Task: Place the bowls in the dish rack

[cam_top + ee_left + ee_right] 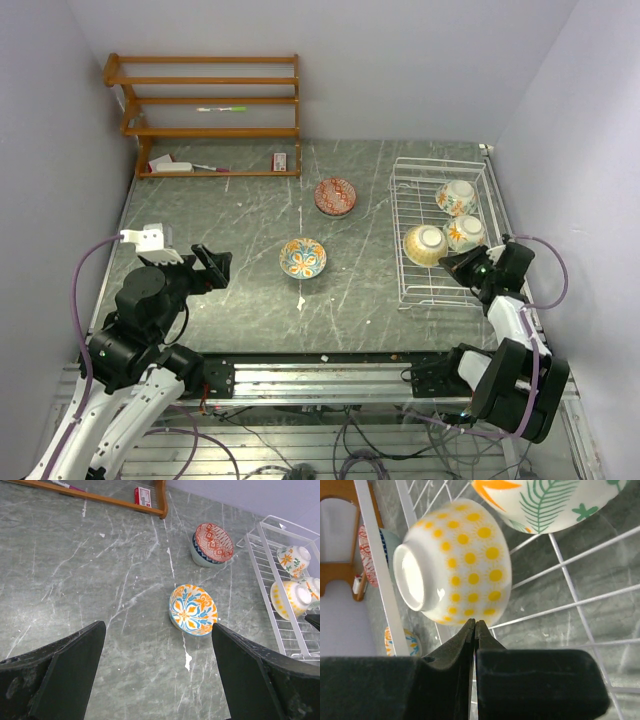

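- The left tool (205,262) hovers over the left part of the desk (240,215). Its two fingers stand wide apart and there is nothing between them. In the left wrist view the released left tool (157,626) is turned toward the bowls in the middle.
- The orange and blue floral bowl (302,257) stands upright on the bare desk, about in the middle, well apart from the dish rack (440,163). It is not yet loaded. It is the bowl nearest to the left tool.
- The red patterned bowl (335,196) stands a little farther back and to the right, also upright on the desk and outside the rack. This one is not yet loaded either.
- The dish rack lies on the right side of the desk. Three bowls are already inside it. The yellow-dotted bowl (425,244) lies on its side at the left, the orange flower bowl (465,233) is just beside it, and one more bowl (457,197) is behind them.
- The right tool (455,265) is at the near side of the rack. In the right wrist view its fingers are clenched together with nothing held, just below the yellow-dotted bowl (460,560). I cannot tell if they touch it.
- My judgement: three of the five bowls in sight are done and two are left, so the task is a little over half finished.
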`<state>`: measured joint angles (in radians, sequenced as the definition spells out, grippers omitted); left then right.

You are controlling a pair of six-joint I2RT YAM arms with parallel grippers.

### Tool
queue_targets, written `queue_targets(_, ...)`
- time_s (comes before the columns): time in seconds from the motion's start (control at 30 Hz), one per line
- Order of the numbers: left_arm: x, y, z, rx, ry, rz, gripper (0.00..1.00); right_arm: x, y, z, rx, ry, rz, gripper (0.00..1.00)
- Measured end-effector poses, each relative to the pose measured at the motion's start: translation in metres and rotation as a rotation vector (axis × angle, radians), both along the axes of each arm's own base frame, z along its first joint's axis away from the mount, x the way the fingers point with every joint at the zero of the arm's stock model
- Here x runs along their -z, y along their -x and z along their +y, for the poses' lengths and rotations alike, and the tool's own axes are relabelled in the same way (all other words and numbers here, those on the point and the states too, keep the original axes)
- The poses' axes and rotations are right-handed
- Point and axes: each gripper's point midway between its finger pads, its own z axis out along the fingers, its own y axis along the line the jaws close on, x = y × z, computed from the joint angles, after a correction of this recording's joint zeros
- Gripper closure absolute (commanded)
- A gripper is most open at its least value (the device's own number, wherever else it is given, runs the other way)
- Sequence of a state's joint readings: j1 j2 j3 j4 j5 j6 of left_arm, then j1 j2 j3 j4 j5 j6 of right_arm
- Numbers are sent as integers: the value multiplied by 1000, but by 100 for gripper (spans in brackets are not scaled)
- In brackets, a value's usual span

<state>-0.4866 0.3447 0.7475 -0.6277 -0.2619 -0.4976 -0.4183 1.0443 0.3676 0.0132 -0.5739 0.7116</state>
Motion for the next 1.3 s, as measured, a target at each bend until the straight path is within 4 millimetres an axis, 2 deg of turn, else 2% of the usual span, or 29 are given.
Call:
queue_targets(0.2, 1, 0, 0, 0, -1, 3, 2, 3, 2, -4, -3, 32, 12, 93)
queue_targets(0.3, 1, 0, 0, 0, -1, 3, 2, 4, 3, -4, -7, 40, 20, 88)
queue_targets(0.4, 1, 0, 0, 0, -1, 3, 2, 1, 4, -6, -12, 51, 34, 79)
queue_targets(0.67, 1, 0, 0, 0, -1, 3, 2, -53, -16, -24, -26, 194, -61, 52)
queue_targets(0.77, 1, 0, 0, 0, -1, 3, 2, -63, -20, -31, -23, 239, -74, 45)
queue_targets(0.93, 1, 0, 0, 0, -1, 2, 2, -74, -26, -37, -12, 329, -61, 40)
queue_targets(1.03, 1, 0, 0, 0, -1, 2, 2, -80, -33, -27, -33, 384, -61, 39)
queue_targets(1.23, 0, 0, 0, 0, -1, 1, 2, -82, -58, 25, -159, 514, -27, 39)
queue_targets(1.3, 0, 0, 0, 1, 0, 1, 2, -78, -62, 36, -179, 560, -8, 39)
